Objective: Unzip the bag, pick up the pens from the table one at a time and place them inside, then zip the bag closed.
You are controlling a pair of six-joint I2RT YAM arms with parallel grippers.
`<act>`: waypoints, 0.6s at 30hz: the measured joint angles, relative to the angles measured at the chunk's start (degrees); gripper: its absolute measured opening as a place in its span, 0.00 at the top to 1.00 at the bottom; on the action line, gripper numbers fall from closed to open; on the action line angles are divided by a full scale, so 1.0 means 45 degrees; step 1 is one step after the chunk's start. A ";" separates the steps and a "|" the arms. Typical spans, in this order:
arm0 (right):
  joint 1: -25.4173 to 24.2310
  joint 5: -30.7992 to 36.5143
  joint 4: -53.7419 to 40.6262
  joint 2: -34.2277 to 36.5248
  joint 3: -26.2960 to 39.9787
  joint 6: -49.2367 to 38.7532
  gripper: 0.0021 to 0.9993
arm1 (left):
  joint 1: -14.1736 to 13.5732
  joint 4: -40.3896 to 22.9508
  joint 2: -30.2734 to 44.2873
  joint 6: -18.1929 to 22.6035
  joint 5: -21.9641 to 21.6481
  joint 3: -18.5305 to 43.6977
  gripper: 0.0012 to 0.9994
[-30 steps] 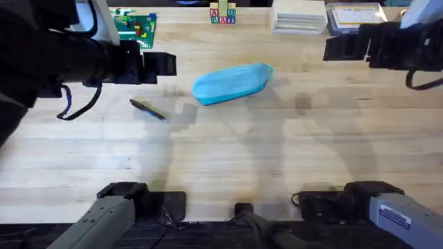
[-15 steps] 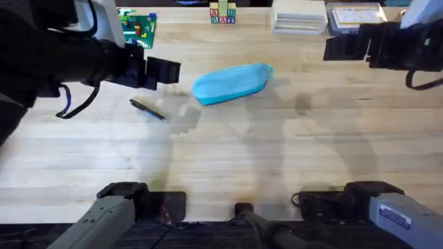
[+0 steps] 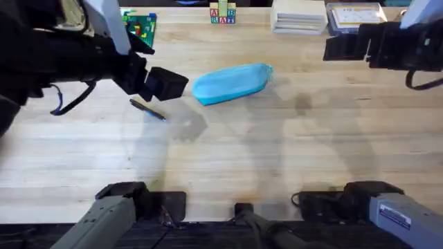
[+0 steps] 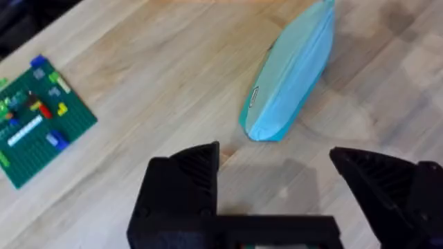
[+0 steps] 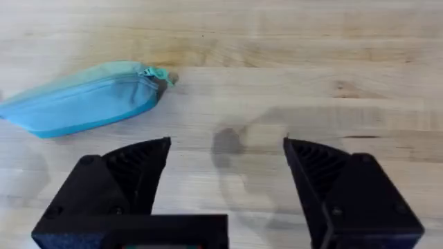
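Note:
The light blue bag [image 3: 230,83] lies zipped on the table [image 3: 277,159], its zip pull [image 5: 163,76] at its right-hand tip. One dark pen [image 3: 147,108] rests to the left of the bag. My left gripper [image 3: 168,84] hovers well above the pen and close to the bag's left end. In the left wrist view the bag [image 4: 291,72] lies beyond the gripper [image 4: 277,180], which is open with nothing in it. My right gripper [image 3: 338,47] hangs at the far right, away from the bag [image 5: 83,104]. In its own view the right gripper [image 5: 225,166] is open and holds nothing.
A green brick plate [image 3: 138,28] lies at the back left and shows again as the brick plate [image 4: 38,117] in the left wrist view. Letter blocks [image 3: 223,14], a white box [image 3: 299,17] and a clear blue-lidded box [image 3: 356,17] line the back edge.
My left gripper has swung right, nearer the pen and the bag's left end. The right arm, bag and pen have stayed put.

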 joint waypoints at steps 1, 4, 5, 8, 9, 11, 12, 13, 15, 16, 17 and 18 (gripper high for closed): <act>0.0000 0.0000 0.0000 0.0000 -0.0002 0.0000 0.00 | 0.0207 0.0000 0.0001 0.0311 0.0381 0.0000 0.01; 0.0000 0.0000 0.0000 0.0000 0.0000 0.0000 0.00 | 0.0805 0.0000 0.0003 0.1188 0.1488 0.0000 0.01; 0.0000 0.0000 0.0000 0.0000 0.0000 -0.0004 0.00 | 0.0986 -0.0005 0.0026 0.1463 0.1847 0.0000 0.01; 0.0000 0.0000 0.0004 0.0000 0.0000 0.0000 0.00 | 0.1491 -0.0005 0.0316 0.2222 0.2942 0.0005 0.01; 0.0000 0.0000 0.0000 0.0000 0.0000 0.0000 0.00 | 0.1620 -0.0005 0.0467 0.2445 0.3267 0.0005 0.01; 0.0000 0.0000 0.0000 0.0000 -0.0001 0.0000 0.00 | 0.1871 -0.0005 0.0902 0.2948 0.3971 0.0005 0.01; 0.0000 0.0000 0.0000 0.0000 0.0000 0.0000 0.00 | 0.1964 0.0000 0.1129 0.3165 0.4268 0.0005 0.01; 0.0000 0.0000 0.0000 0.0000 -0.0003 0.0000 0.00 | 0.2046 0.0002 0.1372 0.3351 0.4543 0.0005 0.01; 0.0000 0.0000 0.0000 0.0000 -0.0005 0.0000 0.00 | 0.2150 0.0058 0.1859 0.3614 0.4982 0.0005 0.01; 0.0000 0.0000 0.0000 0.0000 -0.0003 0.0000 0.00 | 0.2177 0.0065 0.2038 0.3690 0.5127 0.0005 0.01; 0.0000 0.0000 0.0000 0.0000 0.0000 0.0000 0.00 | 0.2184 0.0073 0.2226 0.3759 0.5236 0.0005 0.01; 0.0000 0.0000 0.0000 0.0000 0.0000 0.0000 0.00 | 0.2193 0.0087 0.2403 0.3817 0.5329 0.0005 0.01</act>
